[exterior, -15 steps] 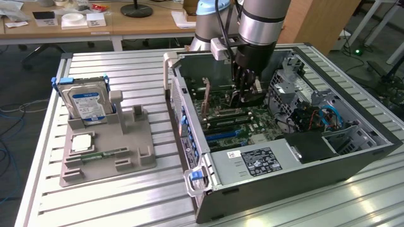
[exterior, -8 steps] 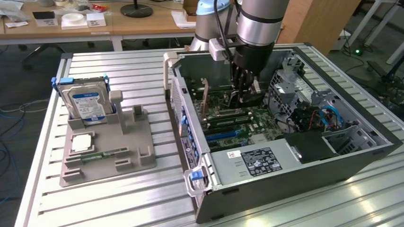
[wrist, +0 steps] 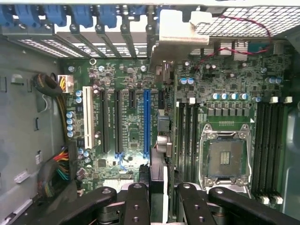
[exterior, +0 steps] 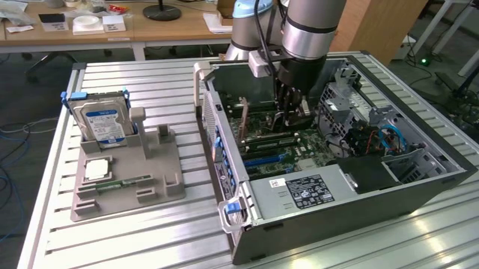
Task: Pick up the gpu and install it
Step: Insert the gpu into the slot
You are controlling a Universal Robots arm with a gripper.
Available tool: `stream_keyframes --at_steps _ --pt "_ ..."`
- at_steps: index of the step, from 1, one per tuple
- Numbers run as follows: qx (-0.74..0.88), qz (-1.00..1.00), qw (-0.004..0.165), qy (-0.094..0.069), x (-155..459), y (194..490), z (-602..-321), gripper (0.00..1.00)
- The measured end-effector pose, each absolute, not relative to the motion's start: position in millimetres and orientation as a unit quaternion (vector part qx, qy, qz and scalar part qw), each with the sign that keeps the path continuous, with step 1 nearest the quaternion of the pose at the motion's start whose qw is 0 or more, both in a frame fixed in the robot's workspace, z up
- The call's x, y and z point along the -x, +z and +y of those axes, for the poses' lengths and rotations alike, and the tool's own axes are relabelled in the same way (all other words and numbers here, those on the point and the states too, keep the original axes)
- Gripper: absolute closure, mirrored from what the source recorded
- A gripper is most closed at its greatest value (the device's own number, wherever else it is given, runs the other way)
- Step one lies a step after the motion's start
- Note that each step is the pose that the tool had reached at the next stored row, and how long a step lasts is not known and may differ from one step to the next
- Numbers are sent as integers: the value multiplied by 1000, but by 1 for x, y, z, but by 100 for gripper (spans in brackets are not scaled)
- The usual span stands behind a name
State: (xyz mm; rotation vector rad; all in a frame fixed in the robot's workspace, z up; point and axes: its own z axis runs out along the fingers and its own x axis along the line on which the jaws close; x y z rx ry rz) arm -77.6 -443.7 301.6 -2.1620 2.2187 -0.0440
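Observation:
My gripper (exterior: 292, 112) reaches down inside the open computer case (exterior: 389, 193), over the motherboard (wrist: 225, 117). In the wrist view my gripper (wrist: 161, 197) is shut on the gpu (wrist: 159, 126), which I see edge-on as a thin dark card running away from the fingers (wrist: 138, 201). Its pale metal bracket (wrist: 176, 33) is at the case's rear wall, to the right of the blue slot clips (wrist: 101, 18). The card stands upright just beside the long blue slot (wrist: 146, 122), low over the board. I cannot tell whether its edge is in a slot.
A grey fixture (exterior: 127, 174) at the exterior view's left holds a silver hard drive with a blue-white label (exterior: 105, 123) and a small green memory stick (exterior: 120, 184). Inside the case are the processor socket (wrist: 227, 157), memory slots (wrist: 269, 140), cable bundles (wrist: 58, 164) and a drive cage (exterior: 351, 89).

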Motion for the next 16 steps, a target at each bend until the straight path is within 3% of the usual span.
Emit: stream_keyframes --at_steps 16 --pt "709 704 22 -14 78 286 -452 73"
